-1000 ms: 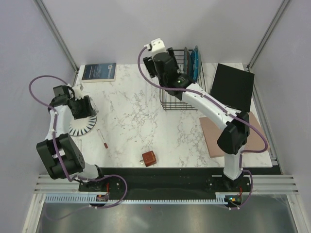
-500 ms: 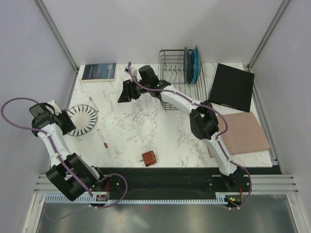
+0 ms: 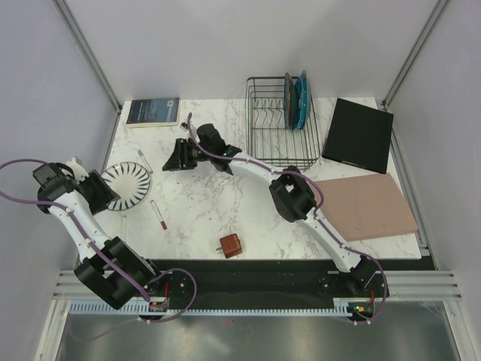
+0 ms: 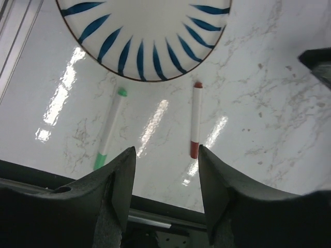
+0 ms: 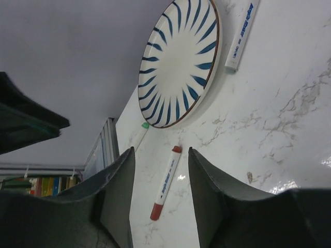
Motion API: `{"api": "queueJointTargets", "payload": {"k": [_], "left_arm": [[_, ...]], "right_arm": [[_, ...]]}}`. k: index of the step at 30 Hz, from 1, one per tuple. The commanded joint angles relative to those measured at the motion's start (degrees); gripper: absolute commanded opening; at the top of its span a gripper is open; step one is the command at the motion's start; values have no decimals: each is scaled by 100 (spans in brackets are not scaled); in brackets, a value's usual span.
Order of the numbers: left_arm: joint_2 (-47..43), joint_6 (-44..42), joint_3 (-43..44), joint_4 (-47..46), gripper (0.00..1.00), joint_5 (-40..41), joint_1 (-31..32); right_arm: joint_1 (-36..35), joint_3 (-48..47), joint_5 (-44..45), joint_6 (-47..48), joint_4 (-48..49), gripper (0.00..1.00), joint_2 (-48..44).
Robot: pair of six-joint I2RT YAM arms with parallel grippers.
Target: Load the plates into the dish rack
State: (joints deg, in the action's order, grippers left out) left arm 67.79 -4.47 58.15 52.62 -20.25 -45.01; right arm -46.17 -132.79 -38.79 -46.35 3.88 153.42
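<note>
The white plate with dark radial stripes [image 3: 126, 186] lies flat at the table's left side; it also shows in the left wrist view [image 4: 142, 36] and the right wrist view [image 5: 178, 62]. The black wire dish rack [image 3: 264, 128] stands at the back and holds a dark plate [image 3: 288, 98] and a bright blue plate [image 3: 302, 101] upright at its right end. My left gripper [image 3: 96, 191] is open and empty at the plate's left edge [image 4: 166, 155]. My right gripper [image 3: 174, 156] is open and empty, low over the table to the right of the striped plate [image 5: 160, 155].
A red-capped marker [image 3: 159, 213], a green-capped marker [image 4: 108, 137] and a blue marker [image 5: 241, 36] lie near the plate. A book [image 3: 152, 111] is at the back left, a black panel [image 3: 359, 135] and a pink board [image 3: 368, 204] at the right, a small brown block [image 3: 230, 245] in front.
My right arm has swung from the dish rack leftward and down toward the striped plate. My left gripper has pulled back off the plate to its left edge.
</note>
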Motion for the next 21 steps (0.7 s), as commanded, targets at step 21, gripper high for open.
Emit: {"api": "queueJointTargets", "payload": {"k": [21], "left_arm": [[-188,-1424,-1007,-1772,51,442,1762]], "right_arm": [[214,1342,2138,1153,-1152,52,-1340]]}}
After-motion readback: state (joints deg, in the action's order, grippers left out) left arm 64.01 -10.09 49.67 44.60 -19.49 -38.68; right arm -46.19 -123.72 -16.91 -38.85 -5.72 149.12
